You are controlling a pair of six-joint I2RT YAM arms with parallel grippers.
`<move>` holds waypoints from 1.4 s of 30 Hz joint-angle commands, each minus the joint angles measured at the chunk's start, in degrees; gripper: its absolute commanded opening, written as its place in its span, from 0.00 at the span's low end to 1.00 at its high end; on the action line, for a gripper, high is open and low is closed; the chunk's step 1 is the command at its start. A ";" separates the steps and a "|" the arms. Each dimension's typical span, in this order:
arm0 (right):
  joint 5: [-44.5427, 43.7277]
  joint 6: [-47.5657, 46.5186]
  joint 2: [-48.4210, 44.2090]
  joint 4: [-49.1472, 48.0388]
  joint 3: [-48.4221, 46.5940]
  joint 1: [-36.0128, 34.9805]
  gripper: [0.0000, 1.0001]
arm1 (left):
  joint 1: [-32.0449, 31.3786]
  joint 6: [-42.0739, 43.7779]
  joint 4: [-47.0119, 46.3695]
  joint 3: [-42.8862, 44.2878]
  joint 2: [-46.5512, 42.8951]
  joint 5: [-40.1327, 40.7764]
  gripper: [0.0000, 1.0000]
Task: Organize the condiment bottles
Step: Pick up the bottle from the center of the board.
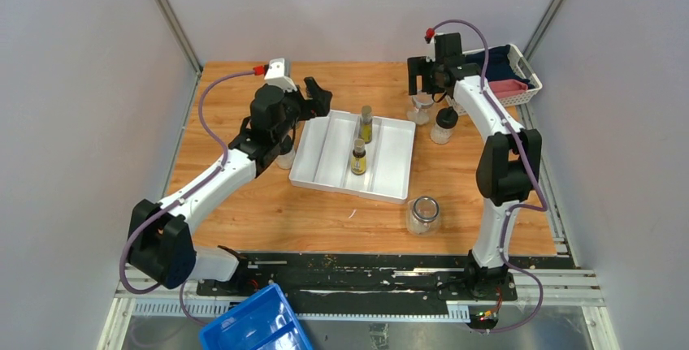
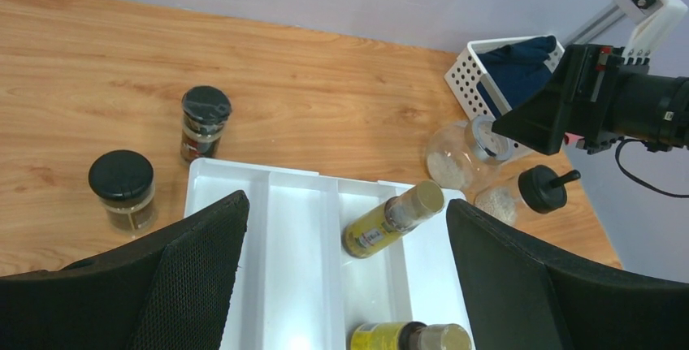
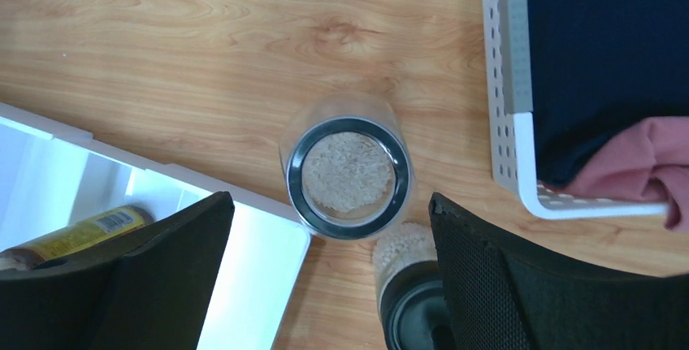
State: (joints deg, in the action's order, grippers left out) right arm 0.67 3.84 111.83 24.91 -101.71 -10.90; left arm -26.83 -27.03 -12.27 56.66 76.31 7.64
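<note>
Blue bin point(image 1: 253, 324): nearest, in front of the arm bases.
Clear glass jar point(image 1: 422, 213): upright on the wooden table point(image 1: 284, 212), near its front edge, right of centre.
White tray point(image 1: 390, 163): mid-table; two yellow-labelled bottles point(image 1: 358, 157) stand in one compartment, one behind the other.
Black-lidded jars point(image 2: 122, 187): two on the table, beside the tray's left side.
Left gripper point(image 2: 348, 204): above the tray's far left corner, fingers wide apart, holding nothing.
Right gripper point(image 3: 327, 202): fingers spread, directly above an open jar of pale grains point(image 3: 348, 175); contact cannot be told.
Knob-lidded jar point(image 1: 444, 125): just beside the open jar.
White basket point(image 1: 520, 82): far right corner, holding dark blue and pink cloths point(image 3: 601, 58).
</note>
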 commanded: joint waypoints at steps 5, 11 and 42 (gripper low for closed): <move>7.51 -3.62 4.58 7.08 -7.05 2.98 0.94 | -0.33 0.65 -1.62 3.82 0.83 0.01 0.94; 10.68 -6.42 6.98 11.36 -11.30 5.16 0.96 | -0.40 0.92 -1.63 5.87 2.08 -0.25 0.94; 15.92 -9.08 15.20 18.34 -17.91 5.02 1.00 | -0.50 0.31 -1.94 11.20 5.81 -1.74 0.95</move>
State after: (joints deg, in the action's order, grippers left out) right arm 15.49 -4.34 125.05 41.25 -117.38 -5.87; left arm -26.87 -26.79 -13.04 66.37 81.41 6.42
